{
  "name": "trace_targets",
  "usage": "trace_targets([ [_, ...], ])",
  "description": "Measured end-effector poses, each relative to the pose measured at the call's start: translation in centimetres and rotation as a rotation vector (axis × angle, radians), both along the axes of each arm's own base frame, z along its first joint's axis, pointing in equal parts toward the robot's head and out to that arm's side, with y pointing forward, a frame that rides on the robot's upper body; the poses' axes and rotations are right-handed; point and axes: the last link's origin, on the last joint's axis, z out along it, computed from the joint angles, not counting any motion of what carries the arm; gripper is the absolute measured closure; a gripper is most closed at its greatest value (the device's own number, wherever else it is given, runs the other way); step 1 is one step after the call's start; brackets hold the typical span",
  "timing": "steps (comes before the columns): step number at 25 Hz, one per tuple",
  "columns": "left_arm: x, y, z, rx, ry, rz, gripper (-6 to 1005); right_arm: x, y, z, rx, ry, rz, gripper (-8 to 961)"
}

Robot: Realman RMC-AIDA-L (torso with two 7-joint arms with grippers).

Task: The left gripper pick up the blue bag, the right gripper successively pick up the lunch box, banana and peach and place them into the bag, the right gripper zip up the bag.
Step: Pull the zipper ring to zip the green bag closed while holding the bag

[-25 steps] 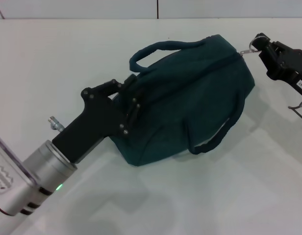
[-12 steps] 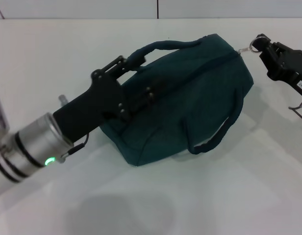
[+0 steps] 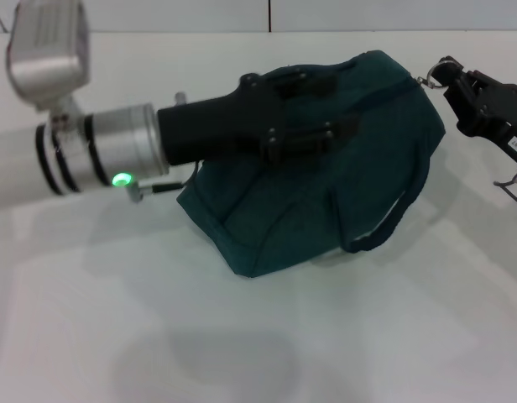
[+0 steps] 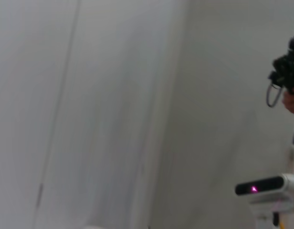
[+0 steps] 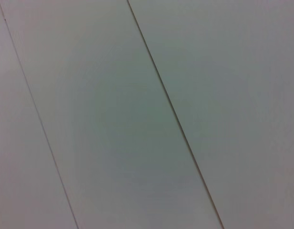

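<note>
The blue bag (image 3: pixel 317 201) lies on its side on the white table (image 3: pixel 242 344), its zipper line running up toward the far right corner. My left gripper (image 3: pixel 313 126) reaches in from the left at the bag's upper edge and is open, hiding the far handle. The near handle (image 3: pixel 389 222) hangs loose at the front. My right gripper (image 3: pixel 446 74) sits at the bag's far right corner, shut on the metal zipper ring (image 3: pixel 427 81). The lunch box, banana and peach are out of view. Neither wrist view shows the bag.
The left arm's silver wrist (image 3: pixel 99 151) with a green light stretches across the table's left side. The table's back edge meets a wall (image 3: pixel 267 15) just behind the bag. A white device with a pink light (image 4: pixel 264 187) stands far off in the left wrist view.
The left arm has swung up and rolled over, from the front left to level with the bag's top. The bag's left end has shifted and bulged with it. The right gripper has stayed put.
</note>
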Motion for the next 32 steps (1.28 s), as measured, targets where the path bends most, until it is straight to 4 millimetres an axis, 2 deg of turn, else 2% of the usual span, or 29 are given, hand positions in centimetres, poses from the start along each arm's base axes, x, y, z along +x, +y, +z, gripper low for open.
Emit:
trace_targets([
  [7,1.8,1.4,-0.3,-0.023,0.073,-0.044,320,-0.1,0.0,0.0,0.0,-0.001,0.003,933],
  [14,2.1,2.9,-1.0,0.006,0.144,0.002,327,-0.1,0.0,0.0,-0.004,0.002,0.005,933],
  [18,1.7,3.1,-1.4,0.009,0.193,0.009,335,-0.1,0.0,0.0,-0.005,0.002,0.005,933],
  [23,1.3,2.8,-1.8,0.002,0.228,-0.005,506,0.0,0.0,-0.1,-0.007,0.002,0.002,933],
  [32,0.6,2.1,-2.0,0.027,0.214,-0.021,636,-0.2,-0.1,-0.2,-0.015,0.001,0.01,933],
])
